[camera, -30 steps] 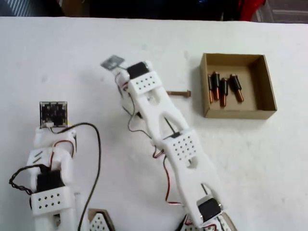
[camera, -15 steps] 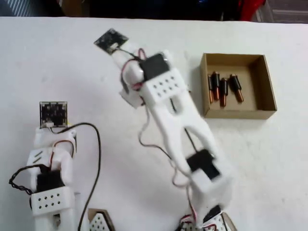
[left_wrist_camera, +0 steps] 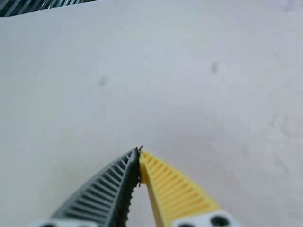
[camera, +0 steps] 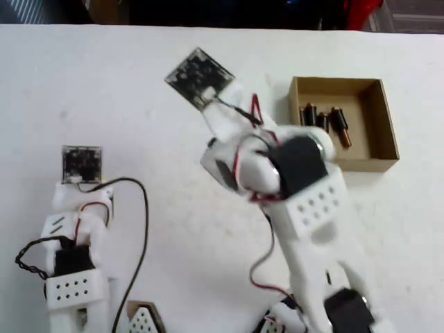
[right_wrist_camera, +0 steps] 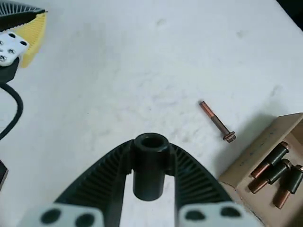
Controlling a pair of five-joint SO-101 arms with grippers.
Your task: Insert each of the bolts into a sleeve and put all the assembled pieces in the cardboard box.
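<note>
"So, where was the sleeve (right_wrist_camera: 150, 182)?"
"Upright, clenched in my right gripper (right_wrist_camera: 150, 153) over the table; the loose bolt (right_wrist_camera: 217, 121) lay near the cardboard box (right_wrist_camera: 258, 151)."
"And doing it well?"
"I judged I'd line the bore with the bolt's tip. My left gripper (left_wrist_camera: 138, 158) sat closed, empty, well apart; the box wall might crowd me"

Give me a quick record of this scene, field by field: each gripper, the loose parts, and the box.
Left gripper: jaws shut, holding nothing, above table
Right gripper: jaws shut on black sleeve
Loose bolt: lying on table near cardboard box, no sleeve on it
Box contents: assembled pieces, at least three visible
</note>
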